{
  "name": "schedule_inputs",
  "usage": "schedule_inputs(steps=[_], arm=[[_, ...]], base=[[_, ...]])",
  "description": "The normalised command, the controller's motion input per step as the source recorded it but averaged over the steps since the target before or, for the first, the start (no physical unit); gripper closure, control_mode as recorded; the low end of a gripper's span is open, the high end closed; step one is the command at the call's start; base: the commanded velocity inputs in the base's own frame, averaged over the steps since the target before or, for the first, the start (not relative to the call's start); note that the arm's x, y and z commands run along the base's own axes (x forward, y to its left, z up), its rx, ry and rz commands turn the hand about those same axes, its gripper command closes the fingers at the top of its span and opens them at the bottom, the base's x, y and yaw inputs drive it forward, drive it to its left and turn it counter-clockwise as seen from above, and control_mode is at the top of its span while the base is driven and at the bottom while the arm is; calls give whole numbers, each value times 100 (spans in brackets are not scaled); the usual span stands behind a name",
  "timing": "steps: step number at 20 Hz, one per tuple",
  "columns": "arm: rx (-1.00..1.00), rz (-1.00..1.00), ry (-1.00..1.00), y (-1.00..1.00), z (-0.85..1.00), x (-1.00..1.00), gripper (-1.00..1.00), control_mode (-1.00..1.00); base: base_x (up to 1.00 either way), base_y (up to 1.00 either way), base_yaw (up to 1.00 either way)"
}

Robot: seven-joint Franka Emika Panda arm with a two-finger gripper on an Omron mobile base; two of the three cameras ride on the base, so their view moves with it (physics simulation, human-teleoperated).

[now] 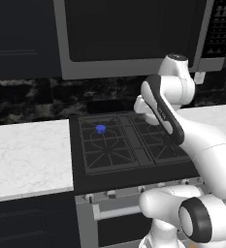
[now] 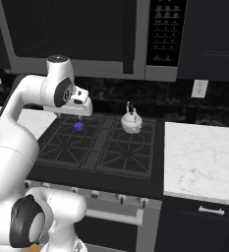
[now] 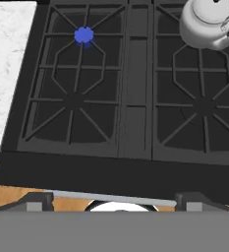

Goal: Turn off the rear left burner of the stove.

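Stove (image 1: 134, 167) sits between two white marble counters (image 1: 27, 155) in the left base view, black, with dark grates and small silver knobs (image 1: 110, 193) along its front edge. Rear left burner (image 1: 101, 129) shows a small blue flame at its centre. The white arm crosses above the right half of the cooktop; a microwave (image 1: 134, 34) hangs overhead.

Right base view: blue flame on the rear left burner (image 2: 79, 126), just below the hand. Gripper (image 2: 80, 117) hangs above that back corner; finger spacing hard to read here. A white kettle (image 2: 131, 122) stands on the rear right burner.

Hand view: looking down on the whole cooktop (image 3: 121, 162), flame at upper left (image 3: 84, 34), kettle (image 3: 204, 22) at upper right. Fingertips (image 3: 40, 199) stand far apart at the bottom corners, jaws spread wide, nothing between them.
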Motion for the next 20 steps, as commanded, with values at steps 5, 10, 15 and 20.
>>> schedule_inputs(steps=[5, 10, 15, 20], arm=[[-14, 17, 13, 100, -49, -22, -100, -100], [-33, 22, 6, 100, -85, -56, -100, -100], [-44, 26, 0, 100, -100, -76, -100, -100], [-41, 25, 0, 100, -100, -77, -100, -100]], base=[[0, 0, 0], [0, 0, 0], [0, 0, 0], [0, 0, 0]])
